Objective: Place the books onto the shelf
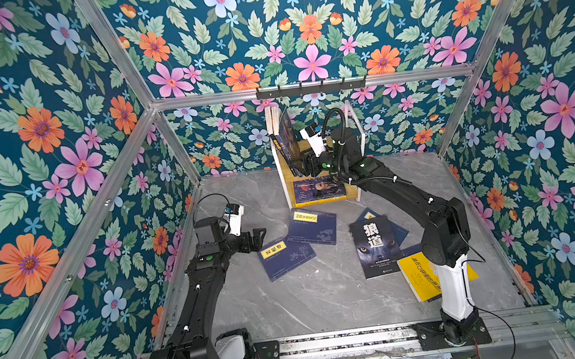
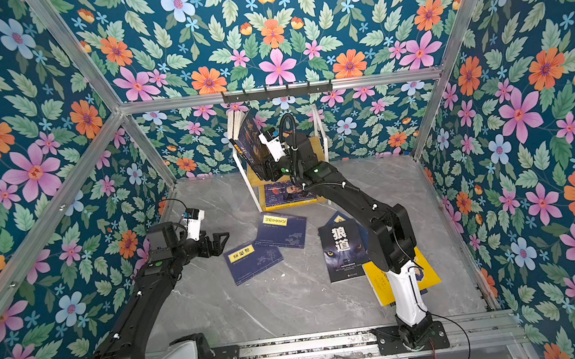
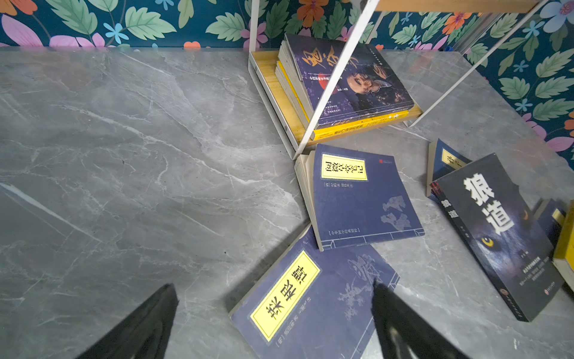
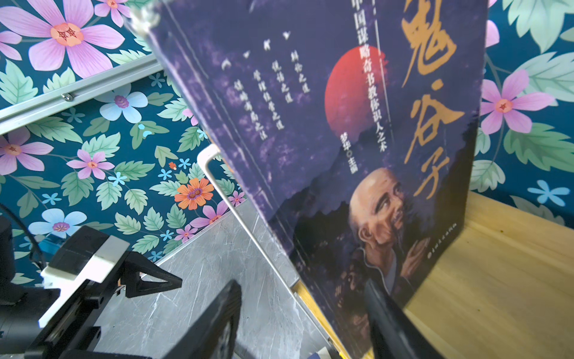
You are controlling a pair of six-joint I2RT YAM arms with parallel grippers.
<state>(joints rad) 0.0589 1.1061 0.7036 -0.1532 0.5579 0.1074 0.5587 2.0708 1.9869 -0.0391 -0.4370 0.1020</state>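
The right gripper (image 1: 303, 165) is up at the shelf (image 4: 497, 279), its jaws apart around the lower corner of the old-man book (image 4: 341, 124), which stands tilted on the upper board; one finger seems to touch its cover. The left gripper (image 1: 256, 241) hangs wide open over the counter (image 1: 293, 305), beside a navy book (image 1: 287, 256).

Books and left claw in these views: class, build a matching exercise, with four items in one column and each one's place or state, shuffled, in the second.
1 wolf-eyes book
2 leaning old-man book
3 flat book stack
4 left claw

A on the lower shelf board
B open, empty
C flat on the table
D tilted on the upper shelf board

Pairs: 1-C, 2-D, 3-A, 4-B
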